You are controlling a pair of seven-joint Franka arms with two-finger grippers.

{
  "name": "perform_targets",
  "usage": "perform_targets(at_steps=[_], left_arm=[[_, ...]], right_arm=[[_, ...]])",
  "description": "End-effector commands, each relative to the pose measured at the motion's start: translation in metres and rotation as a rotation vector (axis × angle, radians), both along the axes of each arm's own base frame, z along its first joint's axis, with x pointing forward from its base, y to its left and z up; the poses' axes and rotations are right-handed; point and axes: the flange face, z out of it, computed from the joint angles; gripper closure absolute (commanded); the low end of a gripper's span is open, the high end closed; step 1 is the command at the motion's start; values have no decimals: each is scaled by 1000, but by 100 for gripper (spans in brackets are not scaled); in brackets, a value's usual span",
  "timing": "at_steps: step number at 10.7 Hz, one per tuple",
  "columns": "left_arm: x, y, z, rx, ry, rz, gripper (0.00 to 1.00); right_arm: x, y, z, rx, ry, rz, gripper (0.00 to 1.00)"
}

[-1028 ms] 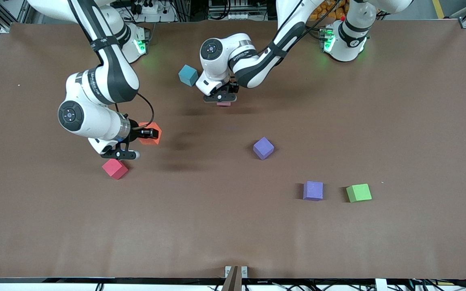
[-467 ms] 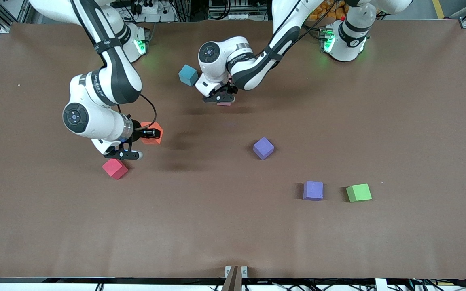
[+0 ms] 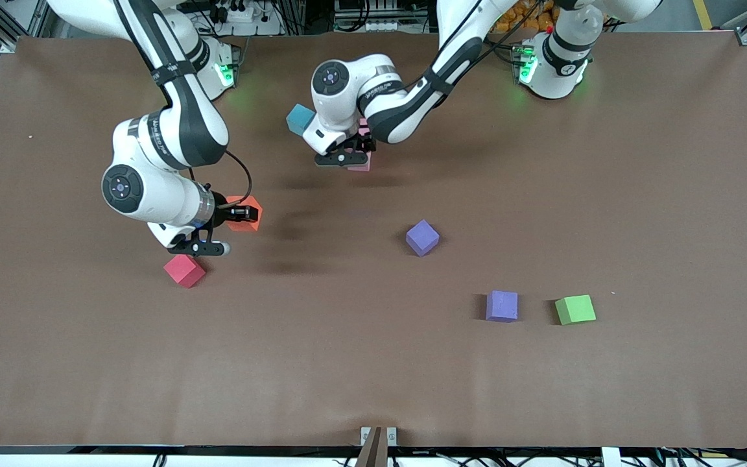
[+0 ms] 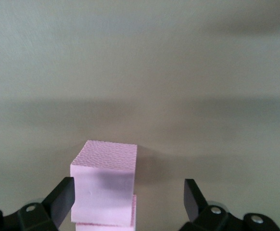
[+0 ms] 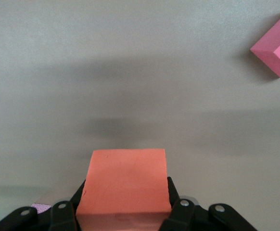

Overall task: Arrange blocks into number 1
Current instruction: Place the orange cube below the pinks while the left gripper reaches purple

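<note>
**Left gripper open over the pink cubes; right gripper holds the orange cube**

The table (image 3: 639,214) is covered in a flat, matte brown sheet. All the blocks are small foam cubes with a fine pebbled surface and crisp edges; being cubes, none has a long axis.

The left gripper (image 4: 129,197) hangs low over a pink cube (image 4: 104,185) near the middle of the table, toward the robots' bases. Its black fingers (image 4: 60,198) stand wide apart, one just beside the cube's side and the other well clear of it, so the cube is free. In the left wrist view a second pink cube (image 4: 106,226) shows directly beneath the first, edges nearly flush, with a face turned squarely to the camera. A light blue cube (image 3: 298,119) sits just beside the gripper, toward the right arm's end.

The right gripper (image 5: 124,204) is clamped on the orange cube (image 5: 124,182), its fingers pressing two facing sides; the cube is held level, one flat face toward the wrist camera. It hangs above the table close to the red cube (image 3: 185,270), which rests turned corner-on to the front camera.

One purple cube (image 3: 422,237) lies near the table's middle, also turned diagonally. Another purple cube (image 3: 502,305) and a green cube (image 3: 575,309) sit nearer the front camera, side by side and apart, roughly square to the table's edge.
</note>
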Motion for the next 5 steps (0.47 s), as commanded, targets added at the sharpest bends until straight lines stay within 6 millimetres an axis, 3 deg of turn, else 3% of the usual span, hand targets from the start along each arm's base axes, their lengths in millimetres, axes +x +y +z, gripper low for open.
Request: perform_targets(at_steps=[1, 2, 3, 5], left_arm=[[28, 29, 73, 17, -76, 33, 0], [48, 49, 92, 37, -81, 69, 0], [71, 75, 97, 52, -84, 106, 0], [116, 129, 94, 78, -77, 125, 0]], right_arm=[[-2, 8, 9, 24, 3, -25, 54], [-3, 9, 8, 24, 4, -34, 54], [-7, 20, 8, 15, 8, -52, 55], [-19, 64, 8, 0, -20, -75, 55]])
